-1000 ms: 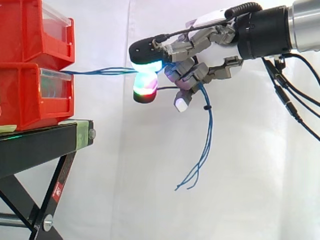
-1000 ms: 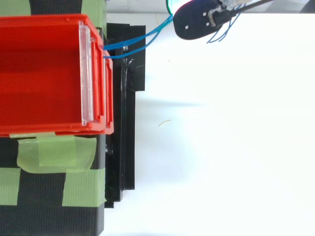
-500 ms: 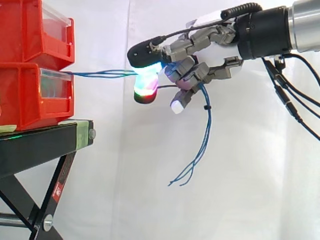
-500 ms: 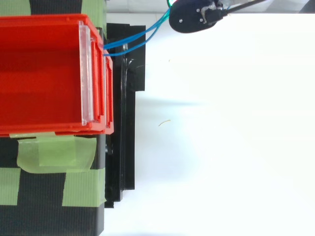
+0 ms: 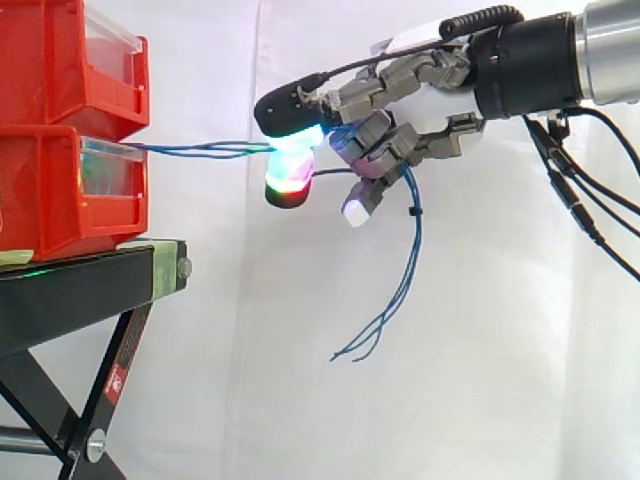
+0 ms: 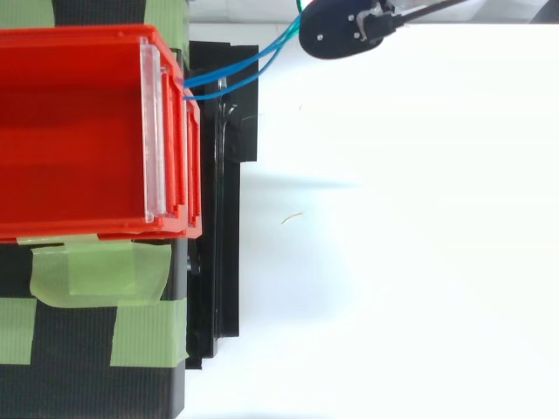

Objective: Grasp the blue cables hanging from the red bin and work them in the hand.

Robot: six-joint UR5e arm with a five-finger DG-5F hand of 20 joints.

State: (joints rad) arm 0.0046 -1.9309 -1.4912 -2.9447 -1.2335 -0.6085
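Observation:
Thin blue cables [image 5: 200, 149] run level from the front of the lower red bin [image 5: 60, 190] to my hand [image 5: 400, 110], which comes in from the right. The fingers are curled and pinch the cables between the glowing pads [image 5: 290, 170]. Behind the pinch the cables pass through the hand, and their loose ends [image 5: 395, 300] dangle below it. From above, the cables [image 6: 236, 74] leave the bin's corner and slant to the hand [image 6: 341, 30] at the upper edge.
Two red bins are stacked on a black stand [image 5: 90, 280] at the left, the upper one [image 5: 70, 60] with a clear front panel. Green tape [image 6: 96, 271] holds the stand's top. A white curtain hangs behind.
The hand has stayed in place, and the pinching pads still hold the cables. The dangling ends have swung left and risen a little.

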